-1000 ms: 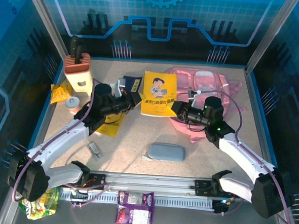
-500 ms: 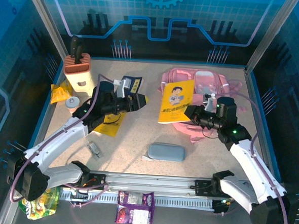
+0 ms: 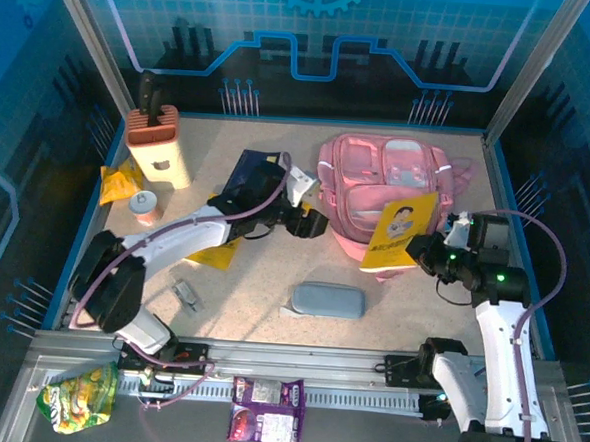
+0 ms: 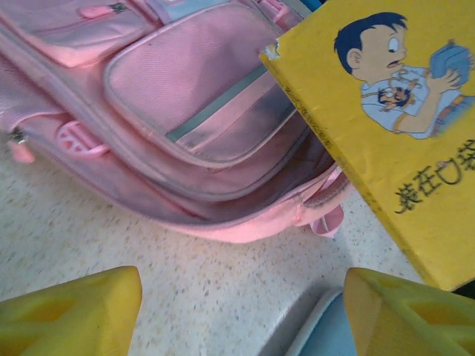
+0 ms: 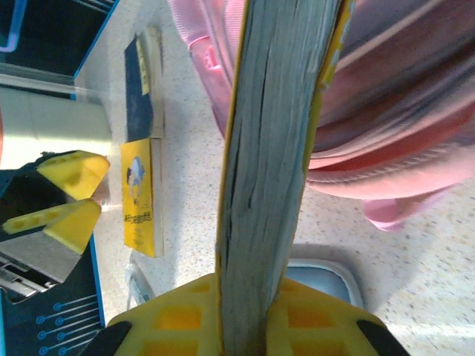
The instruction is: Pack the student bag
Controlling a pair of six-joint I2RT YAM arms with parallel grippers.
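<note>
The right hand point(image 3: 428, 252) grips a yellow book point(image 3: 403, 231) over the near edge of the pink student bag point(image 3: 373, 181), while the left hand point(image 3: 313, 223) hangs beside it, fingers point(image 4: 74, 304) spread.

From the centre of the table point(image 3: 262, 269), the student bag point(image 3: 378, 171) is found at two o'clock, with a book point(image 3: 402, 233) held up at its five o'clock corner. A pencil case point(image 3: 325, 300) is laid at six o'clock, a second book point(image 3: 250, 168) at eleven, and a knife block point(image 3: 157, 144) at ten.
</note>
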